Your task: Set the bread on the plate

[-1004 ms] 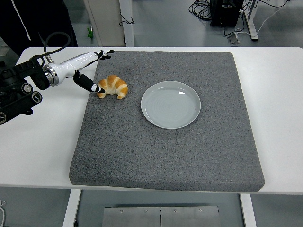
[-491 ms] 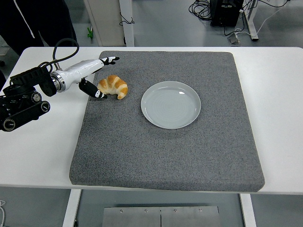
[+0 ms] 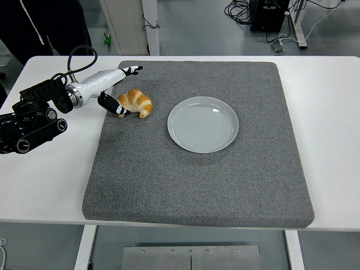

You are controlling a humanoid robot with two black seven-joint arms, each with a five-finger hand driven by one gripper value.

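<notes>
robot hand (image 3: 115, 90): fingers spread, empty | bread (image 3: 134, 103): just beside thumb, likely light, crushable | grip gently across middle

No text, label, brand, number or sign can be read on anything in this view.
</notes>
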